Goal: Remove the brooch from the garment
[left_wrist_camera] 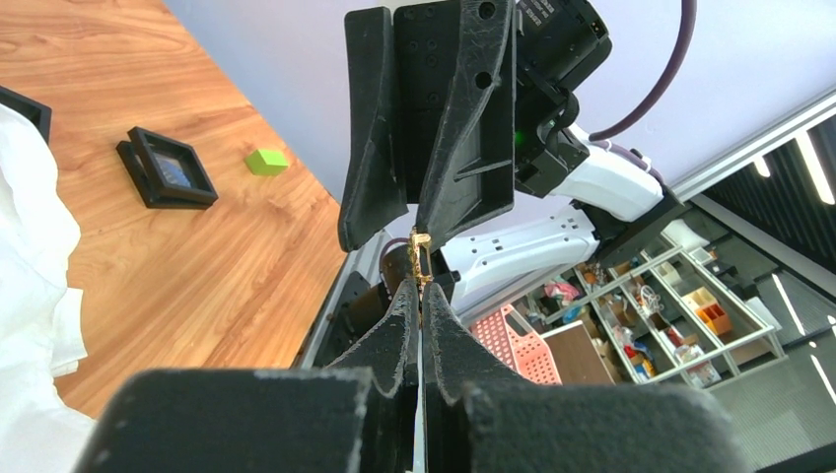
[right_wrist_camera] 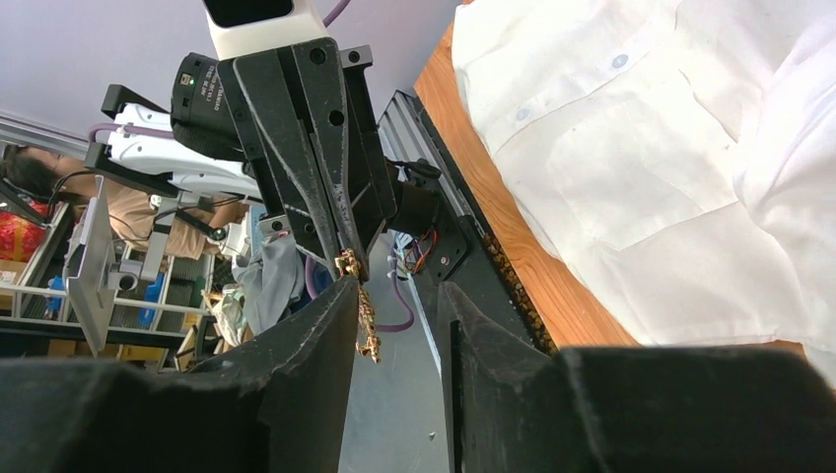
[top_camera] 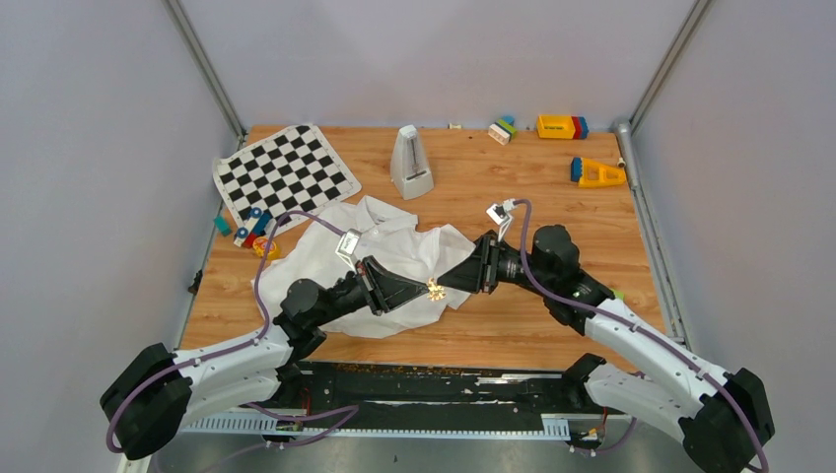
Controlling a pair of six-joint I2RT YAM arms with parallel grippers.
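The brooch [top_camera: 435, 289], tiny and glittering gold, hangs in the air just past the front edge of the white garment [top_camera: 394, 246]. My left gripper [top_camera: 426, 288] is shut on it. In the left wrist view the brooch [left_wrist_camera: 421, 258] sticks out from the closed tips of that gripper [left_wrist_camera: 422, 291]. My right gripper [top_camera: 446, 286] faces it tip to tip and is open. In the right wrist view the brooch [right_wrist_camera: 361, 307] lies against the left finger of the right gripper [right_wrist_camera: 394, 296], with a gap to the other finger. The garment [right_wrist_camera: 670, 148] lies flat on the table.
A chequered mat [top_camera: 286, 172] lies at the back left, with small coloured blocks [top_camera: 251, 229] beside it. A white wedge-shaped object [top_camera: 411, 163] stands behind the shirt. Yellow blocks [top_camera: 596, 173] lie at the back right. A small black square box [left_wrist_camera: 168, 168] and a green cube [left_wrist_camera: 266, 161] lie to the right of the shirt.
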